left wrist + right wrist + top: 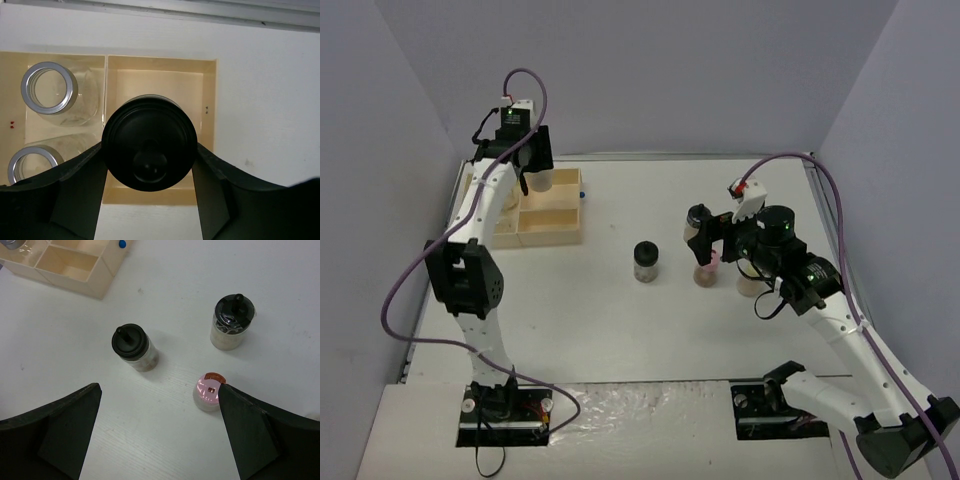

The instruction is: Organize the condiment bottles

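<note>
Left gripper (pixel 149 147) clamps a black-capped jar (pixel 150 125) over a compartment of the wooden tray (pixel 161 62): placing step, likely needing lowering and release. Right gripper (pixel 159 390) hangs wide open by the pink-capped jar (pixel 209 392).

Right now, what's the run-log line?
left tool: shut on black-capped clear glass jar, over light wooden tray | right tool: open, near pink-capped glass jar
</note>
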Motion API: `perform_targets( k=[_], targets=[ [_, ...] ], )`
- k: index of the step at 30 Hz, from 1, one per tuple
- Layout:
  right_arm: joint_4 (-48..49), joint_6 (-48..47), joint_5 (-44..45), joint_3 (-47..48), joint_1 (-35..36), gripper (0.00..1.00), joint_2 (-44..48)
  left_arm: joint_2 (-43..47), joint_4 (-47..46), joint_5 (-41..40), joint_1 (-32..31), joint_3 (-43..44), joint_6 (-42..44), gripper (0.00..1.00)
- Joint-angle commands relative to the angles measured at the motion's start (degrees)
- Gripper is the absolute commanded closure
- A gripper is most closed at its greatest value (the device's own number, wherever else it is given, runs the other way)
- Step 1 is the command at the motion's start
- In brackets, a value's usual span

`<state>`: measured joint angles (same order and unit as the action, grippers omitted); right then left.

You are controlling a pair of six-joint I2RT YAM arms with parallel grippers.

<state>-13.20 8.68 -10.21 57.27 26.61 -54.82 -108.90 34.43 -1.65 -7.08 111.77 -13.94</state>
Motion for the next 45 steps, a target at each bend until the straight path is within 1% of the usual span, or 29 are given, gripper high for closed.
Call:
perform_targets(
  k=[1,7,14,21,31,40,45],
  targets=[
    [4.1,-0.8,1.8,2.8,-0.4,0.0,-0.7,-5.7,0.3,-0.3,1.6,10.1,0.8,1.0],
    [4.1,-0.2,3.2,2.4,-0.3,0.0,-1.3,-12.2,-0.4,-0.9,2.3,14.3,0.9,1.0],
    [4.1,-0.1,4.4,2.7,-0.5,0.0,-2.2,-16.3,-3.7,-2.7,3.0,14.8,0.7,1.0],
    [4.1,-0.1,4.9,2.8,-0.5,0.0,-3.3,-18.1,-8.5,-4.6,3.4,12.5,0.4,1.0],
    [4.1,-0.1,5.4,3.0,-0.5,0.0,-3.8,-20.8,-11.9,-2.8,5.2,11.7,-1.6,1.0],
    [4.1,0.0,5.6,3.1,-0.4,0.0,-4.0,-21.5,-15.3,-1.0,5.5,9.2,-1.0,0.99],
    [4.1,0.2,5.6,2.8,-0.4,0.0,-3.7,-22.1,-15.9,-1.1,5.5,8.7,-0.6,0.92]
  ],
)
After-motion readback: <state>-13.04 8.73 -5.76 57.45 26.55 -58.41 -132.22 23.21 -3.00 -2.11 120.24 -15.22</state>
